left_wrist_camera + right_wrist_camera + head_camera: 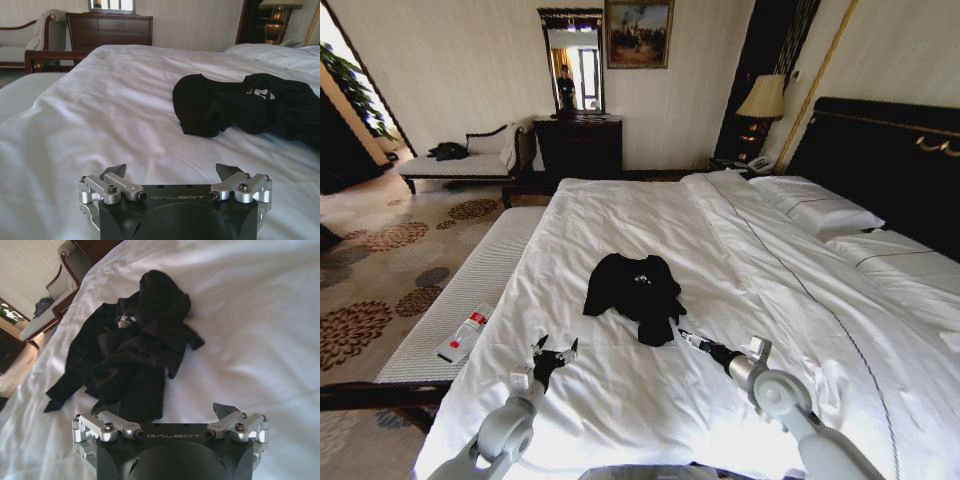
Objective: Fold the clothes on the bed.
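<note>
Black top [635, 292] lies crumpled in a heap on the white duvet [620, 215], about mid-bed [880, 330], nearer the foot edge than the pillows [820, 212], white lettering partly visible among the folds. Left tool [553, 354] hovers over the duvet near the foot edge, just short of the top's left side, fingers spread and holding nothing. Right tool [686, 336] reaches in low beside the top's near hem, fingers released, not gripping the cloth.
</note>
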Available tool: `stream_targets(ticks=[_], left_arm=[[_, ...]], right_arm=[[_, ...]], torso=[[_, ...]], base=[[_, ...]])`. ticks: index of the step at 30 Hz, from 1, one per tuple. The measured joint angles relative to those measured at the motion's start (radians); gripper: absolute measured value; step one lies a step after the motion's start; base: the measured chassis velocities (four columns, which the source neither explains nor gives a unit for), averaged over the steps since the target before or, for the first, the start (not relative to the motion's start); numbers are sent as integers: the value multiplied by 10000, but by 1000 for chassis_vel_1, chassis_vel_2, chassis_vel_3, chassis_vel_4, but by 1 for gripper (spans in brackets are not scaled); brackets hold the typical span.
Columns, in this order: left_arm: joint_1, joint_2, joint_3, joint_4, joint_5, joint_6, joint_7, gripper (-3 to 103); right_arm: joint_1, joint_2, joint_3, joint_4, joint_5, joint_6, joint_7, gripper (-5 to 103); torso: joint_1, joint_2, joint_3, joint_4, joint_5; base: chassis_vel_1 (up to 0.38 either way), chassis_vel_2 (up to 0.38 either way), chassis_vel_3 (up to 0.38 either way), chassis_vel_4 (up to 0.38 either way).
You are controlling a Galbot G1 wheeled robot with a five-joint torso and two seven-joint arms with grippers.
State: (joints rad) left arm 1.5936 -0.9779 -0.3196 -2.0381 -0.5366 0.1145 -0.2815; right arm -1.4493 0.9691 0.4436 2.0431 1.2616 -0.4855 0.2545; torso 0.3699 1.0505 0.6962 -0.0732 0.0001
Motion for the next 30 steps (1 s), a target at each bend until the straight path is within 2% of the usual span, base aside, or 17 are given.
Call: stream_targets(ticks=[8, 23, 25, 27, 30], left_arm=[[406, -227, 45, -229, 163, -72, 89, 100], [470, 10, 62, -394, 47, 54, -156, 100], [470, 31, 53, -432, 21, 83, -194, 100], [472, 48, 39, -457, 6, 103, -214, 100], [465, 104, 3, -468, -41, 118, -242, 100]], right_arm=[[38, 152, -97, -2, 264, -113, 18, 100], [1345, 941, -772, -1477, 966, -291, 276, 100], [1526, 1061, -878, -1583, 1022, -321, 311, 103], [1622, 1156, -953, -1635, 1036, -340, 330, 100], [1735, 1384, -1066, -1759, 1008, -349, 380, 87]], torso=[[0, 0, 0, -1, -2], [0, -1, 1, 0, -1], [0, -1, 1, 0, -2], [0, -1, 1, 0, -2], [1, -1, 1, 0, -1]], base=[[0, 0, 0, 0], [0, 0, 0, 0], [0, 0, 0, 0], [0, 0, 0, 0], [0, 0, 0, 0]])
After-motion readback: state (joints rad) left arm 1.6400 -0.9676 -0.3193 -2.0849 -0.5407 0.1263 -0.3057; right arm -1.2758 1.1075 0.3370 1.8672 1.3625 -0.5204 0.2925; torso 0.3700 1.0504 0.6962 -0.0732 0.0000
